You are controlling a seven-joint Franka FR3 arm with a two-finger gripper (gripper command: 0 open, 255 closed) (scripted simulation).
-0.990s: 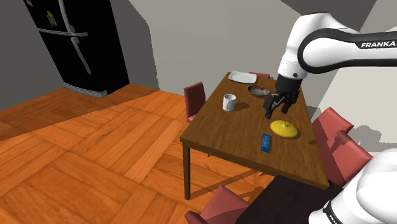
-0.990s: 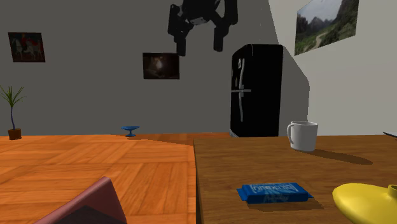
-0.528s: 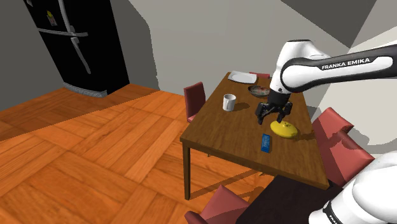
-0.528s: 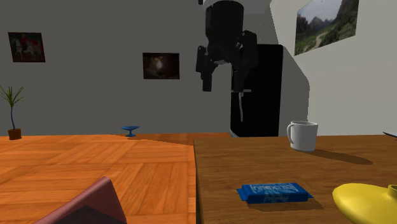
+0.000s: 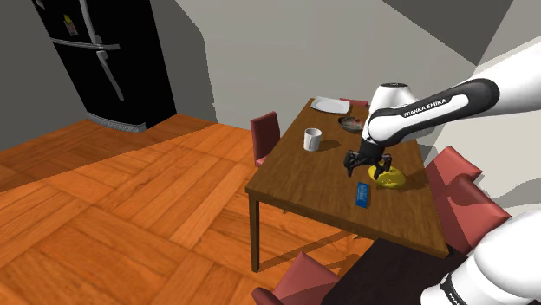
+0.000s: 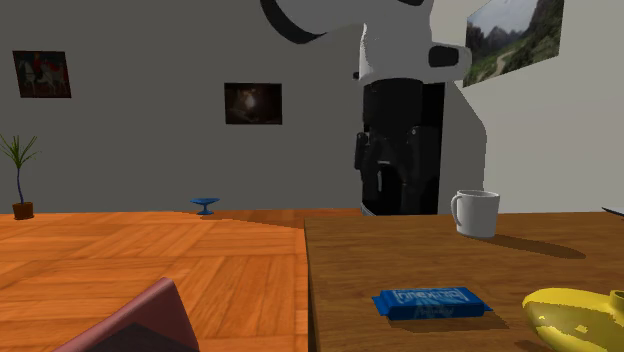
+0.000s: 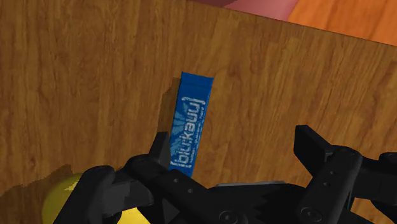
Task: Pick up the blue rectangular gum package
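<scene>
The blue rectangular gum package (image 5: 361,194) lies flat on the wooden table (image 5: 299,178), close to the front edge in the second exterior view (image 6: 432,303). My black gripper (image 5: 368,166) hangs open a short way above the table, over the far end of the package and beside a yellow object (image 5: 387,176). In the second exterior view the gripper (image 6: 391,195) points straight down, well above the tabletop. From the wrist, the package (image 7: 189,127) runs lengthwise away from the gripper (image 7: 232,151), its near end by one finger; nothing is held.
A white mug (image 5: 312,139) stands on the table toward the shoulder view's left. A white plate (image 5: 330,105) and a dark bowl (image 5: 351,123) sit at the far end. Red chairs (image 5: 265,133) surround the table. A black fridge (image 5: 91,61) stands far off.
The gripper has come down from high above the table and moved toward the gum package, its fingers staying apart. The package has not moved.
</scene>
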